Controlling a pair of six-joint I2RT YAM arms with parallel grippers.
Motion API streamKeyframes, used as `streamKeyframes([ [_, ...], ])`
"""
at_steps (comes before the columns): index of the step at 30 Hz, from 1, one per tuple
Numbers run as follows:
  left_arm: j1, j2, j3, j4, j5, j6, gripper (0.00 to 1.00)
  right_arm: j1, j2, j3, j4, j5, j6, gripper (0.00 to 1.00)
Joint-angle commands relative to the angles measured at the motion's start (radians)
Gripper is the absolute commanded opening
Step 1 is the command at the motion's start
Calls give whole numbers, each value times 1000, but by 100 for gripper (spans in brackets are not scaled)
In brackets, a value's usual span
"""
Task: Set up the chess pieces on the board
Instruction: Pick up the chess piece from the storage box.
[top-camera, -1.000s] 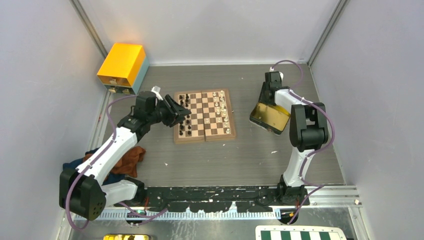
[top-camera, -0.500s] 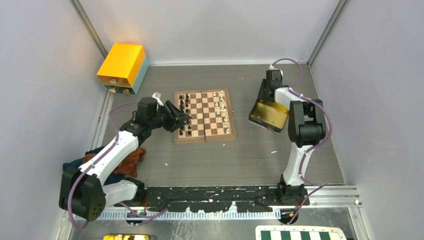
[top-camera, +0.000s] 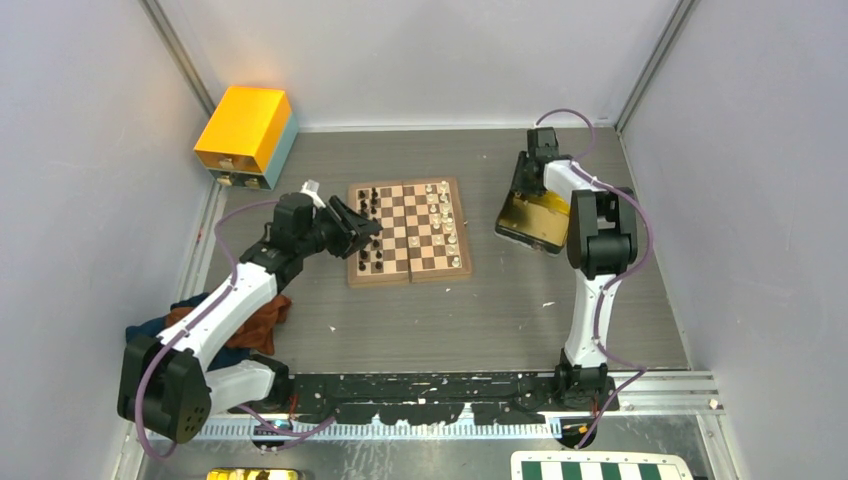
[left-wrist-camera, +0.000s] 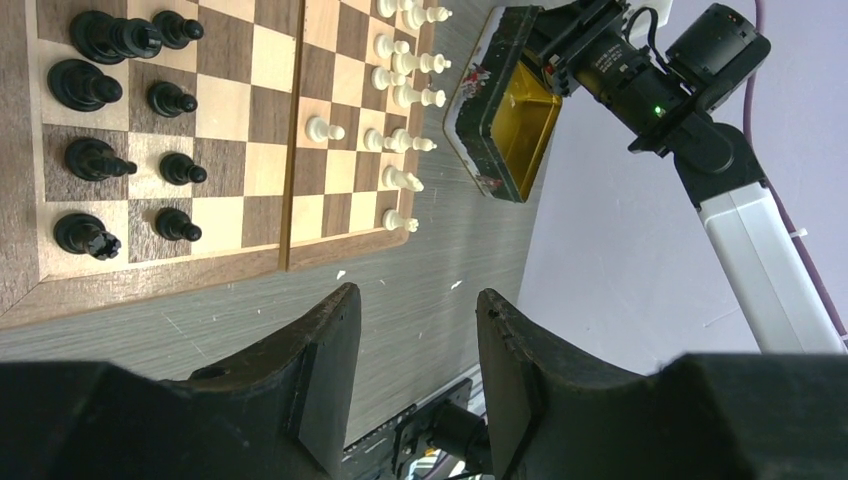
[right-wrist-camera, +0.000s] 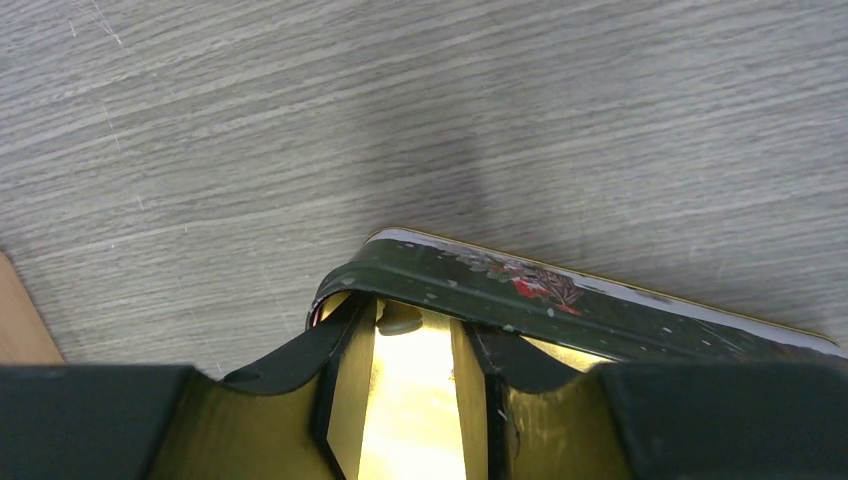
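Shifted outward, right hand (right-wrist-camera: 414, 335) sits parted inside gold tin (right-wrist-camera: 560, 292) astride pale piece (right-wrist-camera: 400, 322); left hand (left-wrist-camera: 416, 300) gapes.

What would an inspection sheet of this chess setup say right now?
Surface: grey wood-grain table, a few white specks.
Job's things: board flat; black pieces along its left side, white pieces along its right; one pale piece in the gold-lined tin.
Clutter: gold-lined tin, yellow box, bundled cloth.
Grippers: left gripper open, empty, at the board's left edge; right gripper open inside the tin, astride the pale piece.
Cables: purple cables loop along both arms, clear of the board.
Surroundings: plain grey walls; checkered board past the near edge.
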Motion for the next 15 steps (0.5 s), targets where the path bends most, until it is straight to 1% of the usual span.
streamKeyframes([
  [1,-5,12,15,73,-12,-4,47,-6,31,93,-63,-32,-8,39],
  [5,-5,30,23,79,-15,-2,47,-7,43,108,-73,-23,-4,33],
  [8,-5,54,39,79,-11,0,47,-8,51,123,-99,-8,-2,20],
  [10,-5,62,48,78,-7,1,47,-9,47,119,-99,2,1,17],
  [12,-5,68,55,71,-6,2,47,-9,38,110,-98,10,3,11],
  [15,-5,72,66,56,-6,8,47,-9,9,91,-90,18,5,8],
])
